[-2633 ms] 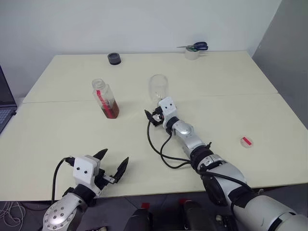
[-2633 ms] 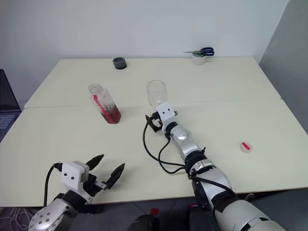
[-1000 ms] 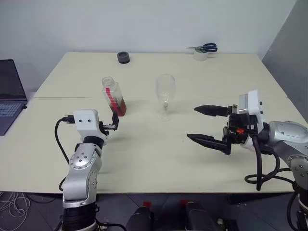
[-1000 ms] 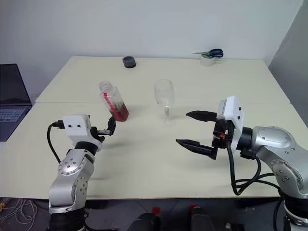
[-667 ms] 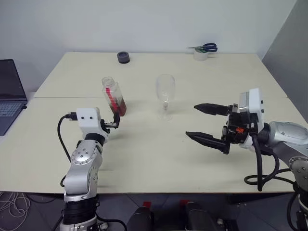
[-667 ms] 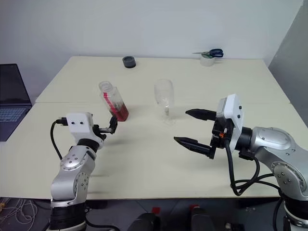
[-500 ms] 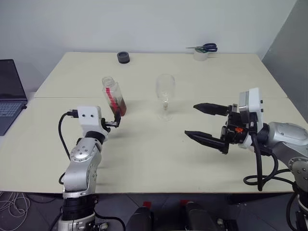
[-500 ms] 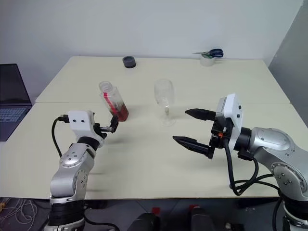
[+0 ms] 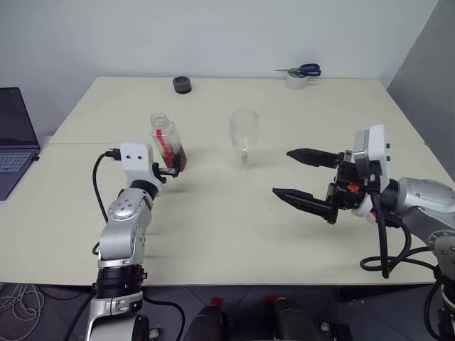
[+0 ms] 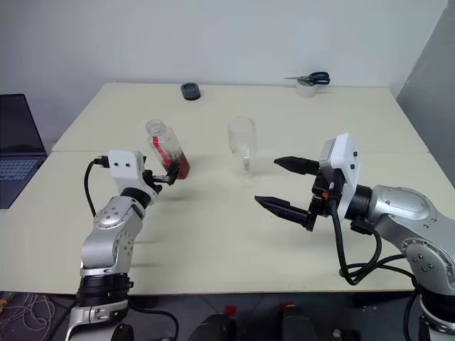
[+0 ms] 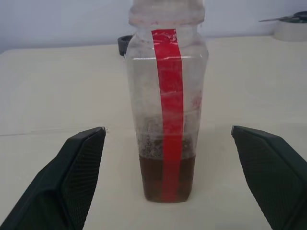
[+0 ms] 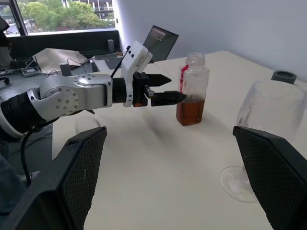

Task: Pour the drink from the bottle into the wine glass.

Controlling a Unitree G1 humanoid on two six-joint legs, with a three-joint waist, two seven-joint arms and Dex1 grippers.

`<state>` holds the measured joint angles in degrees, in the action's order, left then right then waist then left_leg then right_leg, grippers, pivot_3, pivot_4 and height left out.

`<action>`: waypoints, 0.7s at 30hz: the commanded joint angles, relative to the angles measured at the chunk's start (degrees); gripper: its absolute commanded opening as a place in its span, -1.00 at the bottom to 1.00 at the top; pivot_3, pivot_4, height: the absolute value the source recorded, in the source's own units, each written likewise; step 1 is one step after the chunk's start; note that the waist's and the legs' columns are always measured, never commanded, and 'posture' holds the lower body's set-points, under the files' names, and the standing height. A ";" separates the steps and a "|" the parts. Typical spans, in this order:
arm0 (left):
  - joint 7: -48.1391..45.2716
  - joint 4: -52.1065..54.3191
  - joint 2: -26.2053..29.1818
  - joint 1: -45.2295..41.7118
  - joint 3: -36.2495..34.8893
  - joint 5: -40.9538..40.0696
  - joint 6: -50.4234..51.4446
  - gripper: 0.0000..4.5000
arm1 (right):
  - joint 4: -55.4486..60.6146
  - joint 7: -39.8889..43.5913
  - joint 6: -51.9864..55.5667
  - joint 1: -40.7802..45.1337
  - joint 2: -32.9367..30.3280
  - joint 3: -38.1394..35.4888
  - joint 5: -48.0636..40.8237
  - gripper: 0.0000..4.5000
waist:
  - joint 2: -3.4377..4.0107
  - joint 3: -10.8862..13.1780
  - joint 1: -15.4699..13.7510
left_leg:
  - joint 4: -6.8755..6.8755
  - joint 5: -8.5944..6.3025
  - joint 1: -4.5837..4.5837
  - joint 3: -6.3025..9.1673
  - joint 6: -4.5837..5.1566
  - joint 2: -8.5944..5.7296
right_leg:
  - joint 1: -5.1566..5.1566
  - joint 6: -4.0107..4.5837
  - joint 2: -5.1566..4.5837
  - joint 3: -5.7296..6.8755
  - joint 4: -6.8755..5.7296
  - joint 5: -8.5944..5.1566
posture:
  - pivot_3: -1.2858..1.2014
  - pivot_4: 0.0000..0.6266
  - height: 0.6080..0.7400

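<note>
Left gripper (image 11: 168, 143): fingers (image 11: 79, 163) spread wide, set level either side of the bottle (image 9: 168, 143), no contact seen. Bottle: uncapped, upright on the tabletop (image 9: 213, 234), red strip down its face, the drink (image 11: 151, 177) filling only the lowest part. Right gripper (image 9: 307, 179): fingers (image 9: 302, 203) spread wide, nothing held, raised above the tabletop well apart from the wine glass (image 9: 244, 142). Wine glass: upright, empty, placed between bottle and right gripper. Far edge: black cap (image 9: 182, 84), tape roll (image 9: 296, 80) with scissors (image 9: 302, 69).

Head stereo pair overlooks table (image 9: 213, 234); wrist views face bottle (image 11: 165, 115) (left closest)
</note>
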<state>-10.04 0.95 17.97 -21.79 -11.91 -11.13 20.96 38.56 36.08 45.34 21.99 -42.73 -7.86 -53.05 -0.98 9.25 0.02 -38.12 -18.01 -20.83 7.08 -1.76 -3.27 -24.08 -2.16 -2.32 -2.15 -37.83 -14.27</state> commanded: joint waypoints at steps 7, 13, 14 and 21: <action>-2.36 -6.23 2.34 -3.59 -0.22 0.84 -5.69 1.00 | 1.46 -1.21 -0.50 0.60 -0.32 -1.56 -1.36 1.00 | -0.01 0.00 -0.01 | -0.01 0.00 -0.01 0.02 0.00 -0.01 | 0.00 0.00 -0.01 0.00 0.00 0.00 | 0.03 -0.52 1.00; -4.46 -18.29 3.49 -8.13 0.27 2.34 -12.90 1.00 | 1.09 -1.68 -0.39 1.10 -0.20 -1.25 -1.43 1.00 | -0.02 -0.01 0.00 | -0.01 0.00 -0.01 0.01 0.00 -0.01 | -0.01 0.00 -0.01 0.01 0.00 0.00 | 0.03 -0.52 1.00; -4.91 -20.44 3.64 -8.93 0.38 2.51 -14.19 1.00 | 1.05 -1.88 -0.27 1.04 -0.13 -1.28 -1.55 1.00 | -0.02 -0.01 0.00 | -0.01 0.00 -0.01 0.01 0.00 -0.02 | -0.01 0.00 -0.01 0.02 -0.01 0.00 | 0.03 -0.52 1.00; -8.25 -34.45 4.28 -16.12 1.17 3.97 -22.06 1.00 | 0.69 -3.44 0.06 1.05 0.41 -1.41 -2.09 1.00 | -0.07 0.00 0.01 | -0.01 0.00 -0.03 0.01 0.00 -0.02 | -0.03 0.00 -0.03 0.03 0.00 0.01 | 0.03 -0.52 1.00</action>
<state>-17.39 -32.12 21.15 -35.72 -11.36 -7.73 1.74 38.47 33.24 45.57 22.00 -42.44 -7.86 -53.67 -1.05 9.25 0.03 -38.13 -18.01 -20.86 7.09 -1.76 -3.29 -24.11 -2.16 -2.35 -2.12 -37.84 -14.26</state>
